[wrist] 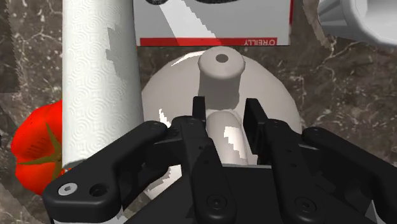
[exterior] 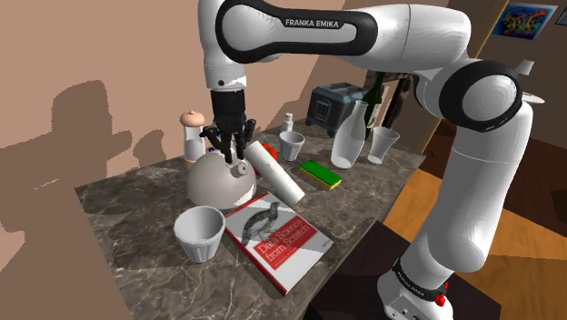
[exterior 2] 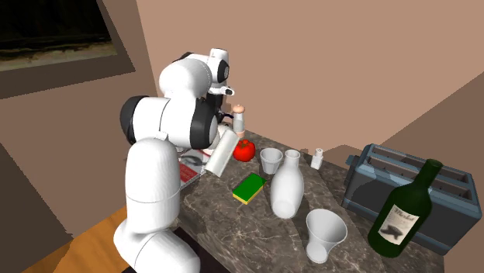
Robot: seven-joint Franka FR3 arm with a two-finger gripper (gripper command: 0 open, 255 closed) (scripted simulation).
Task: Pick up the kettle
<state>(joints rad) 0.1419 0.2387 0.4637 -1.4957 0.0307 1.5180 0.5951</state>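
A pale, rounded kettle [exterior: 221,182] sits on the dark marble counter [exterior: 136,209], between a white cup [exterior: 201,233] and a lying paper towel roll [exterior: 277,171]. My black gripper [exterior: 229,153] comes straight down onto its top. In the wrist view the kettle's dome [wrist: 280,89] lies below the gripper [wrist: 224,121], whose fingers are shut on the kettle's pale handle [wrist: 222,130]. The kettle's spout [wrist: 221,67] shows just beyond the fingertips.
A red-and-white book [exterior: 277,238] lies by the counter's front edge. A tomato [wrist: 35,146] sits behind the roll [wrist: 98,76]. Further along stand a pepper grinder [exterior: 193,135], small cup [exterior: 292,145], green sponge [exterior: 321,174], carafe [exterior: 351,136], glass [exterior: 382,145], toaster [exterior: 332,103] and bottle [exterior 2: 403,213].
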